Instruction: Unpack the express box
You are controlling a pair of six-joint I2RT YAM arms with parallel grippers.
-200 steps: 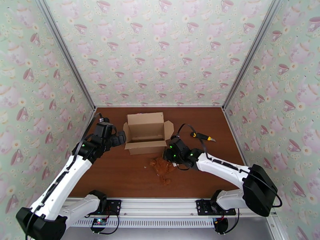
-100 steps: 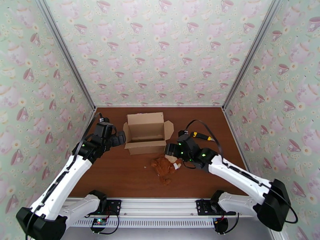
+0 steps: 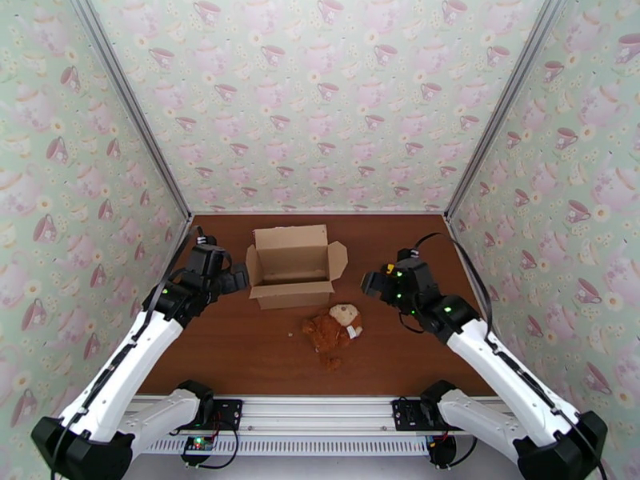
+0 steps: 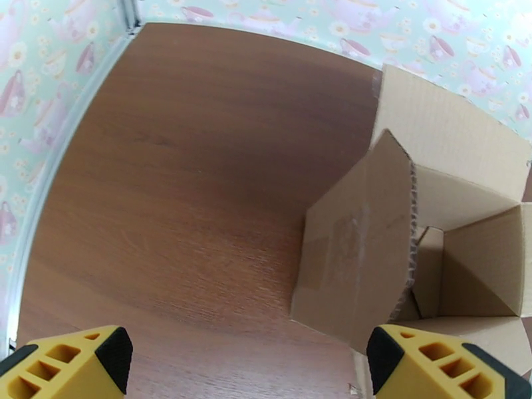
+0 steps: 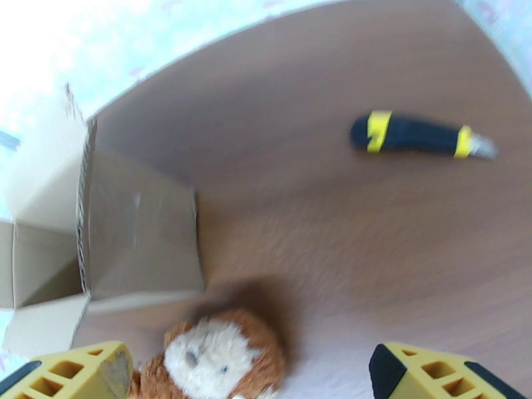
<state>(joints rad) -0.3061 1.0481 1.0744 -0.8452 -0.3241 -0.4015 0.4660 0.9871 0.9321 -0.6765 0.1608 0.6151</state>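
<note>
1. The express box [image 3: 292,266] sits in the middle of the top view, on the far half of the counter [image 3: 240,354]. Its flaps are spread, and what shows of its inside looks bare.
2. A plush toy [image 3: 332,328] lies on the counter just below the box in that view, so the unpacking looks nearly done. The step in hand seems to be clearing away from the toy.
3. The right end effector [image 3: 370,283] hangs right of the box and above the toy. Its jaws are wide apart and hold nothing.
4. It would do best to lift straight up before swinging away, so that neither finger drags the toy.
5. A utility knife [image 5: 419,135] lies at the upper right of the right wrist view. A retreat toward that side should pass above it, not sweep it.
6. The left end effector [image 3: 238,279] is at the box's left side, spread fully and empty, with the left flap [image 4: 359,241] just beside its right finger.
7. It should avoid nudging that flap, since a light empty carton will probably slide easily.
8. A look down into the box would confirm that nothing remains inside.
</note>
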